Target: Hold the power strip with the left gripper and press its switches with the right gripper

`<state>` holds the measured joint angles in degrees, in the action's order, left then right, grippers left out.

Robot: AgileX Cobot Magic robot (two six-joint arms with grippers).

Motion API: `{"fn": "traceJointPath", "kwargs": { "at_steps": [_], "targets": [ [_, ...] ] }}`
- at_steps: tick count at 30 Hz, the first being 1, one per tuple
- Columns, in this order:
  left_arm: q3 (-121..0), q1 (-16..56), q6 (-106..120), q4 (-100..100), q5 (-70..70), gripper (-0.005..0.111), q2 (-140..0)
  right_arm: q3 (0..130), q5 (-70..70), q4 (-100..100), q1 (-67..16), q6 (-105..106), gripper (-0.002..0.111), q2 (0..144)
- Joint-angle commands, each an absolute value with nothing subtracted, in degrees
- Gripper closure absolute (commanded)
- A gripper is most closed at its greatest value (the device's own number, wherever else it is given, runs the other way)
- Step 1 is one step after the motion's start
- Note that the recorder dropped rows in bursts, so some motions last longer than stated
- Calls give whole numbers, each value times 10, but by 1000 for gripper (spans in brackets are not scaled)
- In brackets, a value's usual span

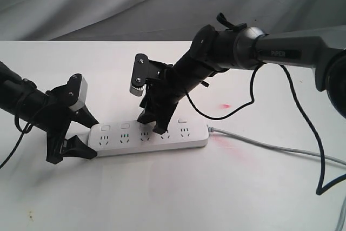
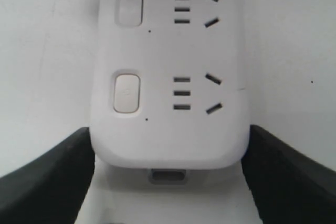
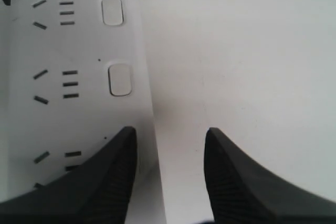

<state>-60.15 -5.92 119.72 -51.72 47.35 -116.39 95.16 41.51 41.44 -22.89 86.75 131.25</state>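
The white power strip (image 1: 148, 136) lies flat on the table, its grey cable (image 1: 270, 146) leading off to the right. My left gripper (image 1: 88, 133) straddles its left end, and the left wrist view shows the strip (image 2: 168, 129) pinched between both black fingers (image 2: 47, 182). My right gripper (image 1: 153, 124) stands open over the middle of the strip. One fingertip (image 3: 118, 161) rests over the switch row where the third switch lies hidden; the other hangs over bare table. Two switches (image 3: 119, 80) show beyond it. Whether the finger presses down cannot be told.
A black cable (image 1: 303, 112) loops from the right arm down to the table at the right. Pink-red stains (image 1: 224, 105) mark the white tabletop near the strip's right end. Wrinkled white cloth (image 1: 108, 4) hangs behind the table.
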Motion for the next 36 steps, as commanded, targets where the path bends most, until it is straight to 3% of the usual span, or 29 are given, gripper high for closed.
{"fn": "traceJointPath", "kwargs": {
  "at_steps": [1, 36],
  "targets": [
    [-606, -57, 1199, -519, 464, 40, -1163, 951, 429, 394, -227, 870, 68, 1330],
    [-606, -57, 1199, -519, 464, 40, -1163, 912, 412, 376, -220, 882, 68, 1326]
  ]
}}
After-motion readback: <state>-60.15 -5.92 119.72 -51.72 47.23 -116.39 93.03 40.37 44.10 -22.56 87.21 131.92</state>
